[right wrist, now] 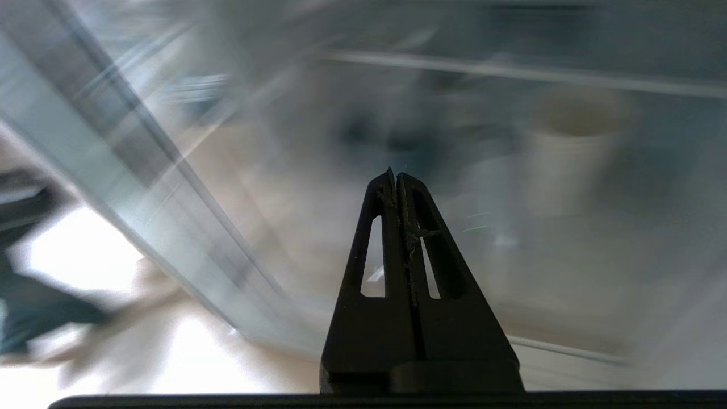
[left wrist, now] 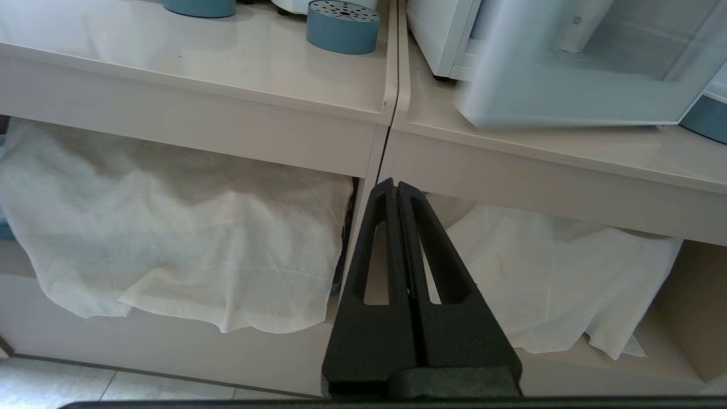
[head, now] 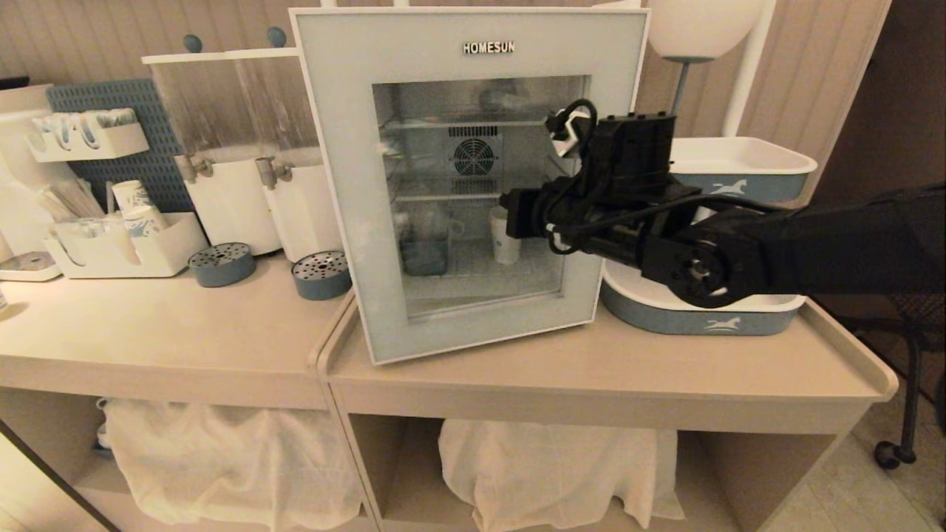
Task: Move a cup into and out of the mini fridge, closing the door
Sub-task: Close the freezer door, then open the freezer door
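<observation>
So right now the cup (head: 505,235) is sitting inside the mini fridge (head: 473,185), on the bottom shelf toward the right side of the window, and I'm looking at it through the glass of the door (head: 347,133). The door isn't seated; its bottom edge angles out from the fridge over the counter (head: 185,325), so I'd call it partly swung, not closed.

My right gripper (head: 508,214) is up in front of the fridge, level with that bottom shelf, fingers pressed together with nothing between them. The right wrist view is pretty smeared, so I can't honestly say whether the tips are on the glass or just short of it. The left gripper (left wrist: 399,190) is parked low, below the counter edge and left of the fridge, also pinched together and empty.

My read: this is the door-handling step with the cup stowed. The next move, I reckon, is either a flat push on the frame to seat the door, or getting it wide enough to reach past the door for the cup. Either way I'd watch the fridge sliding on the counter.
</observation>
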